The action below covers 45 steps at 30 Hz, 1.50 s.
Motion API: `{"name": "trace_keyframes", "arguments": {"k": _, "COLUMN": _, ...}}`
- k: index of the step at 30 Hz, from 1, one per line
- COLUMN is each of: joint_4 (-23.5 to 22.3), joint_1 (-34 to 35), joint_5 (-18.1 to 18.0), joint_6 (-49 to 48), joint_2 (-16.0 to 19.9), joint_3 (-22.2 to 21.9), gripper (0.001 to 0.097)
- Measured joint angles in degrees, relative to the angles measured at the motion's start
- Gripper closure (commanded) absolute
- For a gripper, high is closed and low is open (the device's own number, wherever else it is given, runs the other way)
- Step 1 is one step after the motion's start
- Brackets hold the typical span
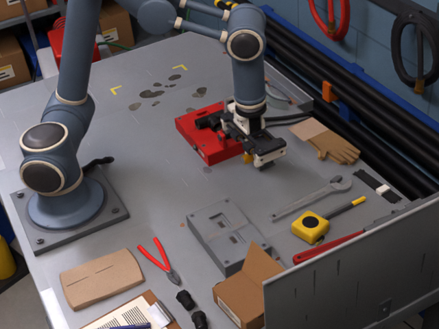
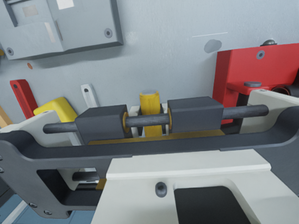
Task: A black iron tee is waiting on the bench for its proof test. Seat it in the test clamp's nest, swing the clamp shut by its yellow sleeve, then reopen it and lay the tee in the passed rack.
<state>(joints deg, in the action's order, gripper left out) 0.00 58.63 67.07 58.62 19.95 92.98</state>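
My gripper (image 1: 252, 158) (image 2: 148, 119) is closed on the clamp's yellow sleeve (image 1: 247, 158) (image 2: 149, 108), which sticks out past the near right corner of the red test clamp (image 1: 207, 135) (image 2: 252, 70) in the middle of the bench. The black iron tee (image 1: 210, 122) sits on top of the red clamp, in its nest, just left of my wrist. The grey passed rack (image 1: 227, 233) (image 2: 58, 24) lies flat nearer the front edge of the bench.
An open cardboard box (image 1: 248, 287) stands at the front edge beside the rack. A wrench (image 1: 312, 198), a yellow tape measure (image 1: 310, 226), a screwdriver (image 1: 344, 207) and a glove (image 1: 328, 141) lie to the right. Red pliers (image 1: 159, 258) lie front left.
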Motion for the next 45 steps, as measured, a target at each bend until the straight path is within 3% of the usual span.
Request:
{"name": "trace_keyframes", "arguments": {"k": 10, "joint_4": 0.00, "joint_1": 0.00, "joint_5": 0.00, "joint_6": 0.00, "joint_2": 0.00, "joint_3": 0.00, "gripper": 0.0933}}
{"name": "trace_keyframes", "arguments": {"k": 32, "joint_4": 0.00, "joint_1": 0.00, "joint_5": 0.00, "joint_6": 0.00, "joint_2": 0.00, "joint_3": 0.00, "gripper": 0.0493}}
{"name": "trace_keyframes", "arguments": {"k": 45, "joint_4": 0.00, "joint_1": 0.00, "joint_5": 0.00, "joint_6": 0.00, "joint_2": 0.00, "joint_3": 0.00, "gripper": 0.0493}}
